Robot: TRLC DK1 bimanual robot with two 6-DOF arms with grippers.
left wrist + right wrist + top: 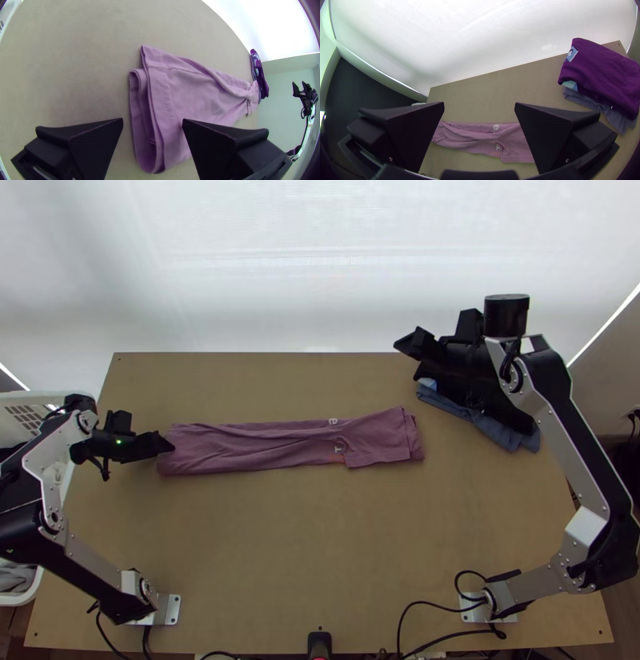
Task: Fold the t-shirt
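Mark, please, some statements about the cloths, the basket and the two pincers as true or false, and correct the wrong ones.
1. The mauve cloth t-shirt lies folded in a long strip on the light wooden table. True.
2. The left arm's black pincer is shut. False: its fingers stand apart.
3. A dark purple folded cloth lies on top of a grey-blue cloth. True.
4. The right arm's black pincer holds the t-shirt. False: it is open and holds nothing.
5. The white plastic basket is on the right arm's side. False: it is on the left arm's side.
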